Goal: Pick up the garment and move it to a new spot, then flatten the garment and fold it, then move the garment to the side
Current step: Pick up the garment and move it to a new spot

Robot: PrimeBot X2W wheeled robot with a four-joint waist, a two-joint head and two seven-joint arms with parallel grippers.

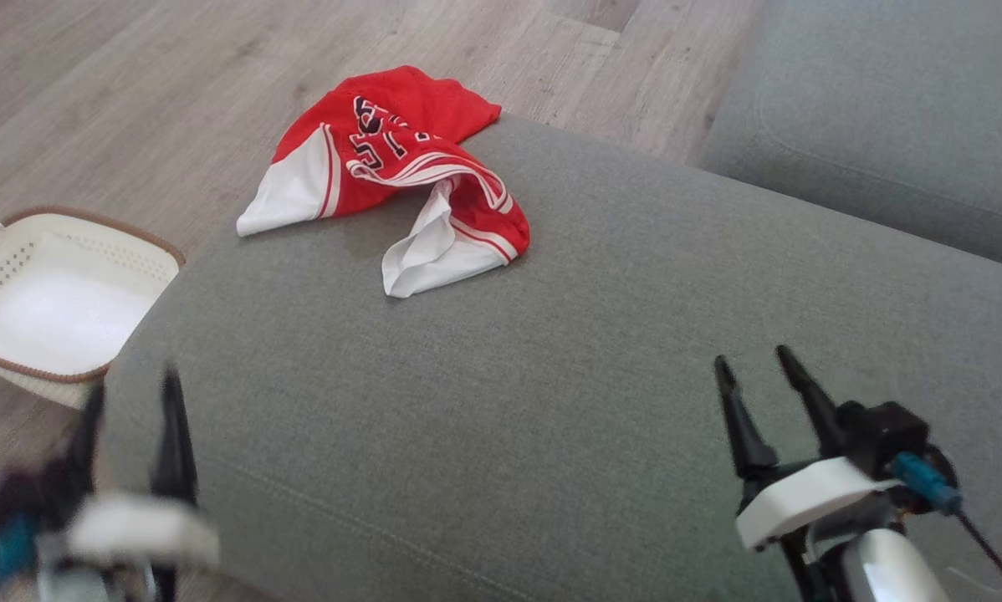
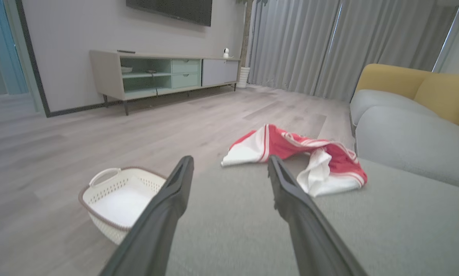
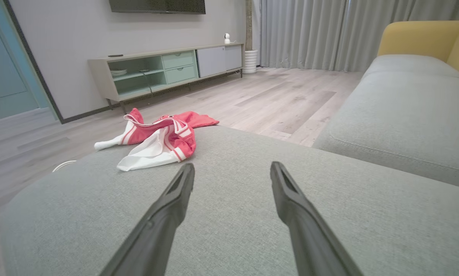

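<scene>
1. Grey seat cushion (image 1: 601,393), centre and lower frame: to be used as the work surface. Its bare middle is judged the best new spot, with room for flattening. Matte woven fabric, rounded edges, probably soft, so a pinch driven too low may snag the cover.
2. Wood-look floor (image 1: 91,92), upper left: smooth pale planks. A drop onto it is to be avoided by drawing the cloth inward, toward frame centre.
3. Second grey cushion (image 1: 886,109), upper right: same weave, set apart from the first. To be kept out of the travel path.
4. Garment (image 1: 401,159), upper centre: crumpled, overlapping the cushion's far edge. Thin red jersey-like cloth, white panels, striped trim, dark lettering partly hidden in folds. Pickup is judged not yet begun. A raised fold should be pinched rather than a flat layer. Sag and drag are to be expected from limp cloth.
5. Basket (image 1: 99,251), left edge, on the floor: white perforated plastic, brown rim. Not needed for this step.
6. Right gripper (image 1: 753,356), lower right: fingers spread, nothing held, well short of the garment.
7. Left gripper (image 1: 133,383), lower left: blurred there. In its wrist view the jaws are seen apart and empty.
</scene>
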